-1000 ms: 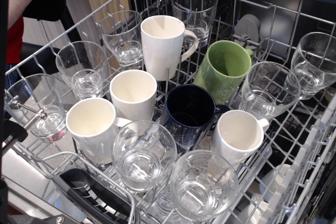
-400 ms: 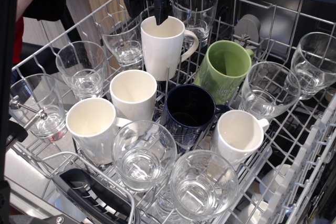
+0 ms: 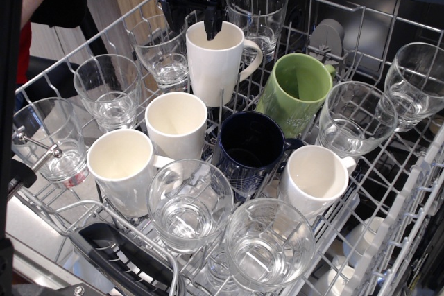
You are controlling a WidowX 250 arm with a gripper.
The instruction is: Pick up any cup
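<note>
Camera view: tall white cup [image 3: 216,60] upright in wire dish rack [image 3: 388,192], handle to the right. Green mug [image 3: 298,91] just right of the cup; clear glass [image 3: 161,50] just left; short white mug [image 3: 177,124] in front; navy mug [image 3: 250,149] front-right. Black gripper [image 3: 192,20] at the cup's rear-left rim. Jaws parted, straddling the rim: one finger [image 3: 212,24] inside the mouth, the other outside. Firm grasp: cannot tell.
</note>
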